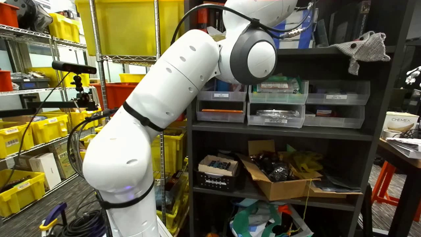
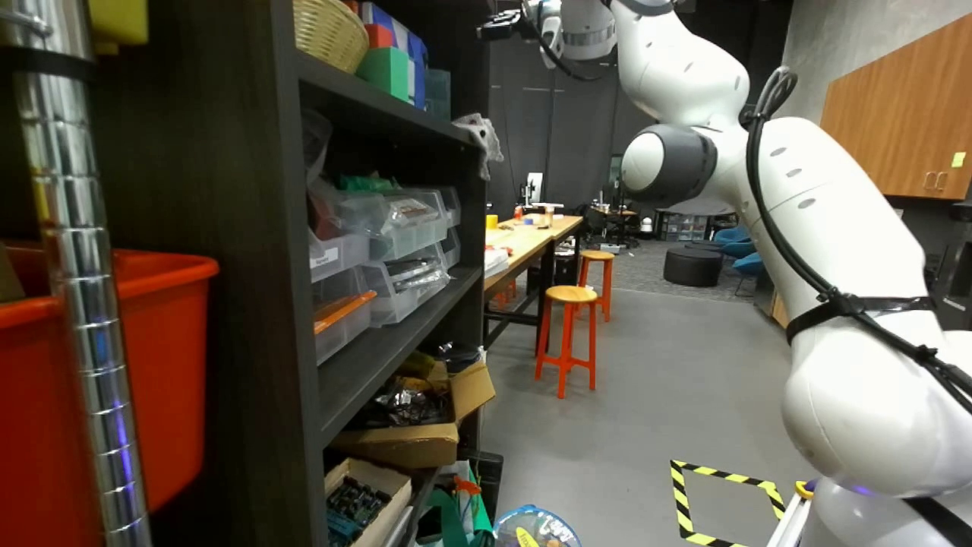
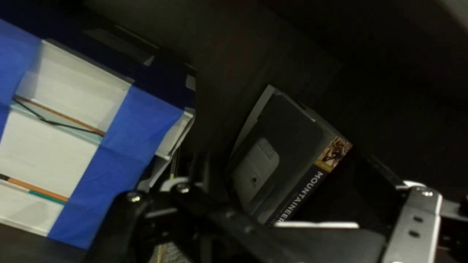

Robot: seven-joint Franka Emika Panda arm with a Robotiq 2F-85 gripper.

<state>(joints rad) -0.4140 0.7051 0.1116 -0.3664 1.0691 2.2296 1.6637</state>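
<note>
White stack (image 3: 84, 146) with blue bands, at left of the wrist view. Gripper (image 3: 289, 168), jaws spread wide, released. Dark book (image 3: 283, 157), slanted, framed between the jaws, spine lettered "MOUNTAINEER". In an exterior view: that book on a black shelf (image 1: 302, 52), grey knitted toy (image 1: 361, 49) draped over the edge.

In an exterior view, shelf (image 1: 279, 131) faced head-on behind the arm (image 1: 171, 89); in an exterior view, shelf seen lengthwise past a near bin (image 2: 163, 380); both share shelf and arm. Wrist view (tilted): close on a book (image 3: 309, 184).
</note>
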